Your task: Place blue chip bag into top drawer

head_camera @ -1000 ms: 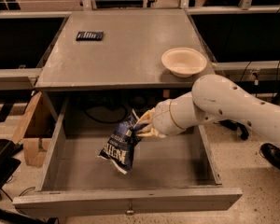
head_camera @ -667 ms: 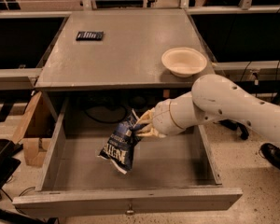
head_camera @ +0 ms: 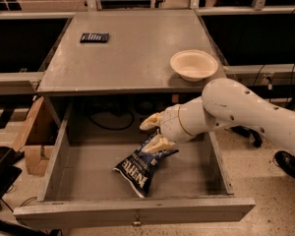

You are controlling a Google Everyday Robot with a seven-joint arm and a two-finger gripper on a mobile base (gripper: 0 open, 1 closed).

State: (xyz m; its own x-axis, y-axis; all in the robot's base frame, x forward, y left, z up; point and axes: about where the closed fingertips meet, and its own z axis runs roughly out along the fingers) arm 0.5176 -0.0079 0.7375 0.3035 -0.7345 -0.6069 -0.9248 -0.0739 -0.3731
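Observation:
The blue chip bag point(head_camera: 141, 167) is crumpled dark navy foil with white lettering. It lies on the floor of the open top drawer point(head_camera: 54, 157), near the middle. The drawer is grey wood, pulled far out, with a small metal knob point(head_camera: 136, 223) on its front. My gripper point(head_camera: 155, 133) hangs inside the drawer just above the bag's upper right corner. Its pale fingers point(head_camera: 150, 122) are spread apart. The lower finger still overlaps the bag's top edge, and I cannot tell whether it touches. The white arm reaches in from the right.
A cream bowl point(head_camera: 193, 64) stands at the right front of the grey table top point(head_camera: 132, 48). A small flat dark packet point(head_camera: 94, 37) lies at its back left. A cardboard box point(head_camera: 32, 137) stands on the floor left of the drawer. Cables point(head_camera: 105, 122) hang behind the drawer.
The fingers have opened and let go of the bag's top. The bag has dropped a little and now rests on the drawer floor.

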